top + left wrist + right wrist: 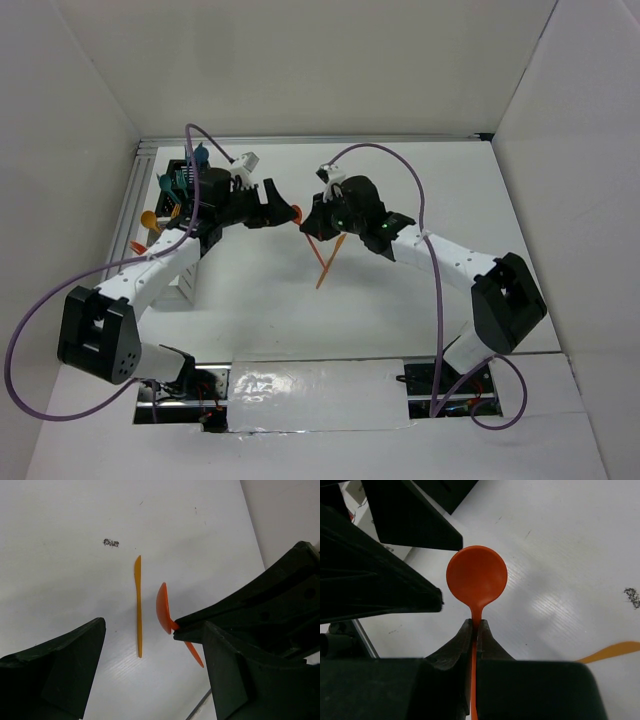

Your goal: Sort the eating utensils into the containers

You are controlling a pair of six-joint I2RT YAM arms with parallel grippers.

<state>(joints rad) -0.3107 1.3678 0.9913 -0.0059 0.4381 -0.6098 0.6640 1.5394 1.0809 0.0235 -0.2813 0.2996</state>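
**One spoon gripped mid-air, one knife left lying**

One orange spoon (476, 575) is clamped at its neck by the right gripper (476, 627), whose fingers are pressed tight on the thin handle just below the bowl. The spoon is held above the worktop (250, 290), towards the middle and nearer the far edge, with its bowl turned to the left arm. The left gripper (150, 680) is spread wide, nothing being grasped by it. The bowl is seen between its two fingers (415, 510) from the left wrist; whether either finger touches it cannot be told.

An orange knife (138, 605) is laid flat on the worktop under the two grippers, just beside the spoon in the left wrist view and apart from both grippers.

The bins (183, 182) are ranged along the left edge, towards the far left corner. Teal utensils (200, 155) are stood upright in the black one. A second orange piece (150, 218) is seen beside them, but its compartment cannot be told.
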